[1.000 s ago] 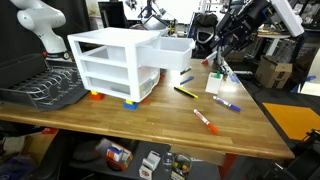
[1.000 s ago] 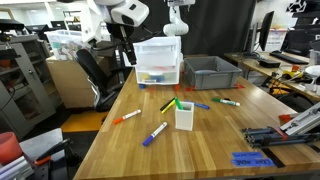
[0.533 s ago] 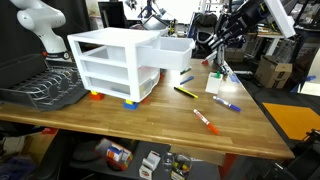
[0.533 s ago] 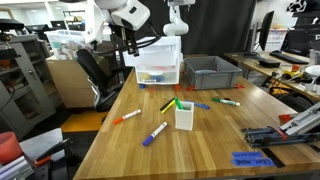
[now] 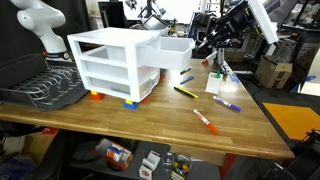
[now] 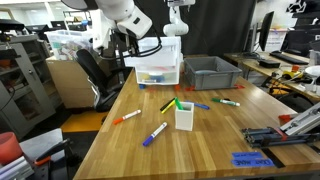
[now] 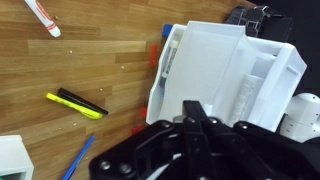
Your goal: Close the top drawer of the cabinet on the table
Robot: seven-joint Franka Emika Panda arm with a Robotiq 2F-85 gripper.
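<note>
1. The top drawer (image 5: 172, 52) stands pulled out of the cabinet (image 5: 105, 62) on the counter (image 5: 150, 125), with its front facing my arm.
2. My claw (image 5: 206, 46) hangs just beyond that front, apart from it. In the wrist view its fingers (image 7: 190, 108) look pressed together on nothing, though they show dark and blurred there.
3. I judge this to be the approach: no contact yet.
4. Next I should centre the claw on the drawer front and push straight toward the cabinet, so the drawer doesn't skew.

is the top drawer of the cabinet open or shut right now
Open: in an exterior view the top drawer juts well out past the front of the cabinet frame.
</note>
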